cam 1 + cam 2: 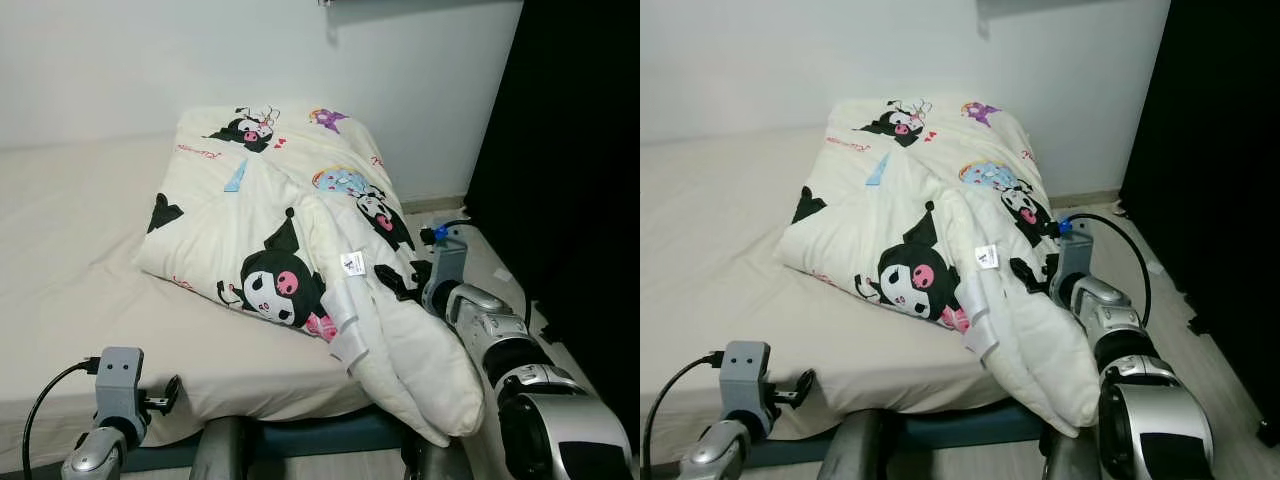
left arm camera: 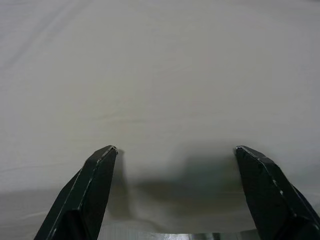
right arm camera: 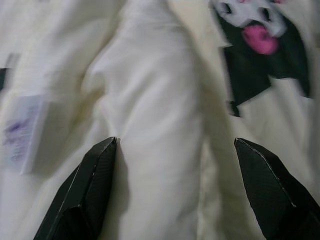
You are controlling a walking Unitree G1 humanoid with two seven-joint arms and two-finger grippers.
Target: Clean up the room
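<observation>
A cream quilt printed with black-and-pink cartoon figures lies bunched on the right half of the bed, one corner hanging over the front edge. My right gripper is open, its fingers straddling a thick fold of the quilt beside a white care label. In the left eye view that gripper presses into the quilt's right side. My left gripper is open over the plain beige sheet at the bed's front left edge.
A white wall runs behind the bed. A black curtain or dark panel stands at the right, with a strip of light floor between it and the bed. The bed's dark blue frame shows below the mattress.
</observation>
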